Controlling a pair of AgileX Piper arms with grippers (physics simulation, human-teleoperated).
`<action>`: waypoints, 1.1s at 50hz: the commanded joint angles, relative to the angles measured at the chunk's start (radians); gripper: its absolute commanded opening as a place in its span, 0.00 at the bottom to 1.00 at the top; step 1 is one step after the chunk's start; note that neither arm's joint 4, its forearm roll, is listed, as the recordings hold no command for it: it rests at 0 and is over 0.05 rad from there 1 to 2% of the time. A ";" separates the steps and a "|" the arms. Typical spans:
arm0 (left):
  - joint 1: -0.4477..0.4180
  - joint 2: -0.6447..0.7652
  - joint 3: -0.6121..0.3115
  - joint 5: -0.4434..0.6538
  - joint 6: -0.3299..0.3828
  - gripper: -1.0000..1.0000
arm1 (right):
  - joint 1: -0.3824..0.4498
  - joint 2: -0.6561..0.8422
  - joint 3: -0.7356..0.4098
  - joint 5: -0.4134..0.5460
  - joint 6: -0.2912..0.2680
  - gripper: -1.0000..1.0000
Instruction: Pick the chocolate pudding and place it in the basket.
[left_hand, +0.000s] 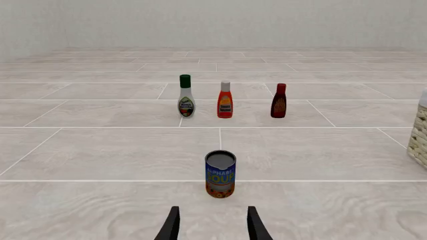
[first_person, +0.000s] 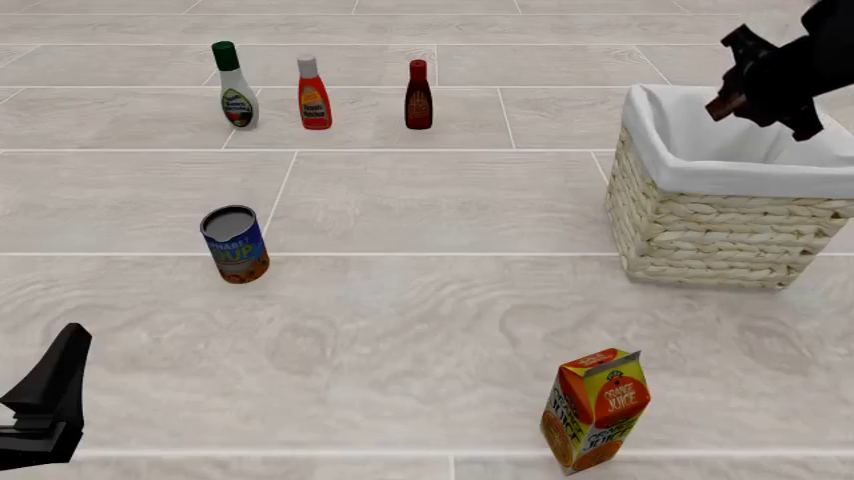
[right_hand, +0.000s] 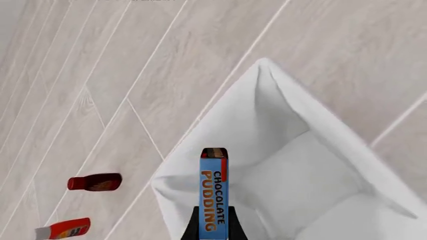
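I'm clamping the chocolate pudding (right_hand: 214, 195) in my right gripper (right_hand: 215, 227), hanging above the basket (first_person: 707, 235) interior. Left gripper (left_hand: 212, 225) is idling open, empty.

Chocolate pudding (right_hand: 214, 192) box held above white-lined wicker basket (first_person: 707, 225)

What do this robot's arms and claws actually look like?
What shows of them is plain black, with no markings or cables visible. The left gripper ends in two slim, flat, slightly curved black fingers like narrow blades; in the front view it appears as a dark angular wedge. The right gripper has matching thin black fingers, and the arm behind it looks chunky, dark and blocky in the front view.
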 joint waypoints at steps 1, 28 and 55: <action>0.000 0.000 0.000 0.000 -0.001 1.00 | -0.013 0.011 -0.001 -0.006 0.010 0.00; 0.000 0.000 0.000 0.000 0.000 1.00 | -0.040 0.020 0.021 -0.016 0.006 0.00; 0.000 0.000 0.000 0.000 0.000 1.00 | -0.026 0.037 0.066 -0.044 0.026 0.00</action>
